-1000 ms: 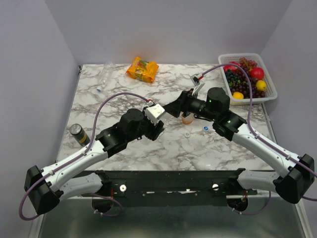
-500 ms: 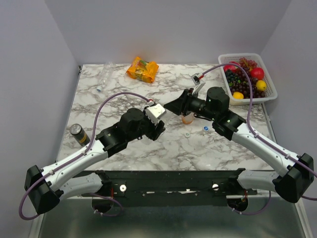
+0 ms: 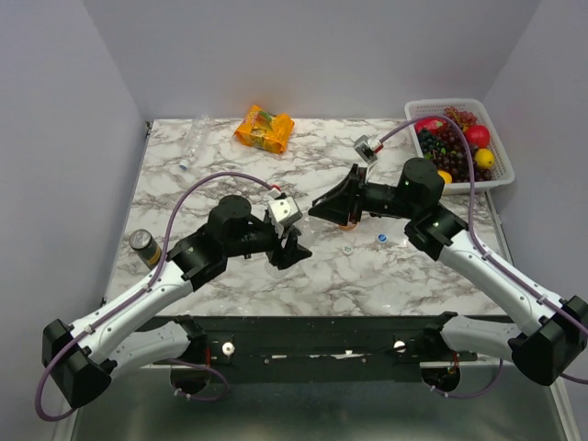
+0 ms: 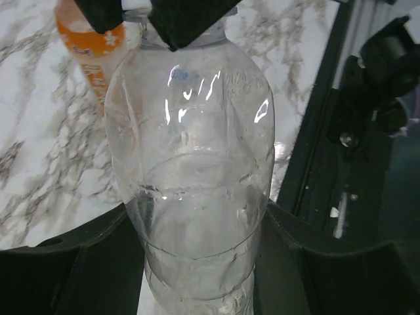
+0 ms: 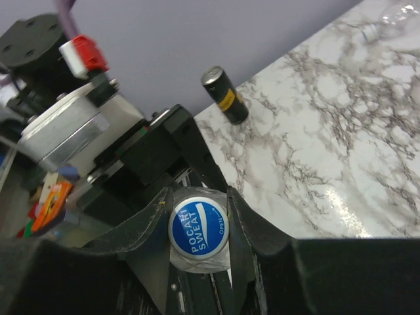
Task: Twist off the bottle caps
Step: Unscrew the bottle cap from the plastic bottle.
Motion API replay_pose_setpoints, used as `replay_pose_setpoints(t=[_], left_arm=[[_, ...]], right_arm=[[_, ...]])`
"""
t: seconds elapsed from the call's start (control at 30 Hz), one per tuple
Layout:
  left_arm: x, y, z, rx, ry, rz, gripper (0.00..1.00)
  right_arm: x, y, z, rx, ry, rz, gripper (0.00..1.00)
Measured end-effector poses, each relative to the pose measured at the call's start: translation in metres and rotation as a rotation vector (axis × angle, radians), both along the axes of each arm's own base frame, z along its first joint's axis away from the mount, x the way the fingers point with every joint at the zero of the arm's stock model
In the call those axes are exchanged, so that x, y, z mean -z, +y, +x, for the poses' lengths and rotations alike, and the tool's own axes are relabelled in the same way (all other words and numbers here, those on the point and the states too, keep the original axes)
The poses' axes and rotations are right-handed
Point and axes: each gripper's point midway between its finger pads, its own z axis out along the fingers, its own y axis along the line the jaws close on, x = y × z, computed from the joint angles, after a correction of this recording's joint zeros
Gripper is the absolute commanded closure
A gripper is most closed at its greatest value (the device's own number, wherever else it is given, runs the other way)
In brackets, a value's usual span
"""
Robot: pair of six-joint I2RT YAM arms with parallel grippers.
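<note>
**Both arms on one bottle**

Top view: the left end effector (image 3: 292,246) and right end effector (image 3: 319,209) meet nose to nose over the middle of the marble tabletop (image 3: 230,175). A white cap (image 3: 347,248) and a loose blue cap (image 3: 381,238) lie just to their right.

Left wrist: the left fingers are clamped round the lower body of a clear bottle (image 4: 197,164). The right arm's black fingers cover its top, and an orange bottle (image 4: 92,46) shows beyond it.

Right wrist: the right fingers are pressed in from both sides, pinching the Pocari Sweat cap (image 5: 198,228).
</note>
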Motion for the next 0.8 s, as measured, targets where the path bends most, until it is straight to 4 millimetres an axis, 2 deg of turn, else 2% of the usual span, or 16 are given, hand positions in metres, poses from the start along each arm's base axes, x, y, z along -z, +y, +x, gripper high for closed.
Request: replay_pose_setpoints(t=[0.2,0.3,0.33,0.37,0.43,0.5,0.63,0.8], left_arm=[[-0.015,-0.010,-0.034,0.225,0.073,-0.106,0.66],[-0.021,-0.013,-0.048,0.314,0.103,-0.150,0.66],[-0.022,-0.013,-0.051,0.333,0.111,-0.159,0.66],[-0.022,-0.013,-0.052,0.343,0.116,-0.162,0.66],[-0.023,-0.015,-0.051,0.350,0.109,-0.168,0.66],[-0.022,-0.015,-0.048,0.339,0.103,-0.164,0.66],[-0.018,-0.013,-0.036,0.276,0.086,-0.138,0.65],[-0.014,-0.005,-0.011,0.124,0.036,-0.086,0.67]], right_arm=[[-0.016,-0.010,-0.042,-0.199,-0.172,0.037,0.71],[-0.020,-0.013,-0.055,-0.250,-0.239,0.050,0.52],[-0.021,-0.014,-0.058,-0.259,-0.252,0.052,0.39],[-0.021,-0.014,-0.059,-0.261,-0.261,0.052,0.34],[-0.020,-0.015,-0.061,-0.263,-0.261,0.048,0.26],[-0.016,-0.016,-0.058,-0.237,-0.240,0.033,0.24],[-0.009,-0.021,-0.042,-0.108,-0.201,-0.009,0.22],[-0.009,-0.035,-0.028,0.038,-0.183,-0.040,0.24]])
